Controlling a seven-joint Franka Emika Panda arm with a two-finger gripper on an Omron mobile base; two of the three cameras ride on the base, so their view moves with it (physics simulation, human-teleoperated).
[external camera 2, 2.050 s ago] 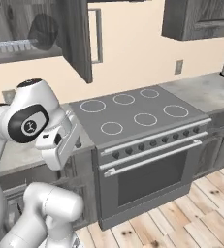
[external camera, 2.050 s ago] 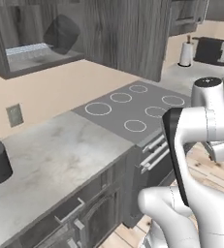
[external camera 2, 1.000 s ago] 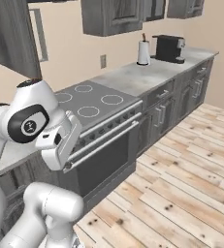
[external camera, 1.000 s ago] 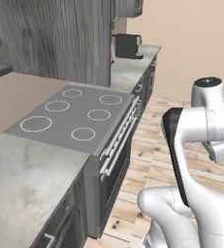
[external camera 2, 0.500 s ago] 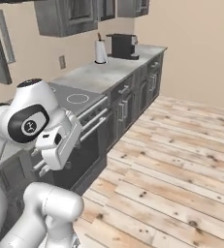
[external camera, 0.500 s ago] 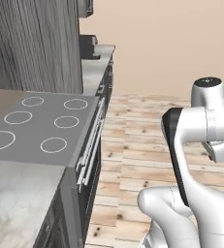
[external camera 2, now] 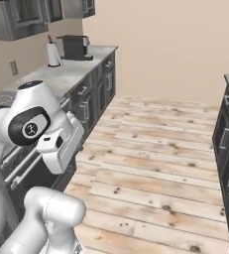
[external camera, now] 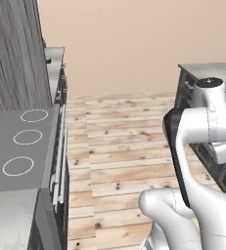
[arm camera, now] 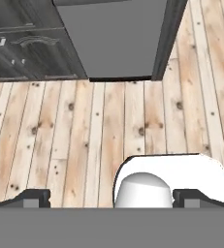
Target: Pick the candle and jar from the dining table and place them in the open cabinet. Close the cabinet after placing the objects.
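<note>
Stove (external camera: pixel 21 146): at my far left in the left base view, burner rings on a flat grey top; not part of the job.
Wood floor (external camera: pixel 119 141): open planks run between the stove run and the dark units on the right. I read this as transit across the room.
Gripper (arm camera: pixel 111 196): I see the two fingertips (arm camera: pixel 31 197) set wide apart at the bottom of the hand view, nothing between them. Hand is fully spread and empty, pointing down at the planks.
Arm (external camera 2: pixel 36 129): folded in close over the base, which I judge suits driving.
Dining table (external camera: pixel 207 71): I take the marble edge at right for a kitchen counter, not the table.
Candle, jar: neither located; nothing picked.
</note>
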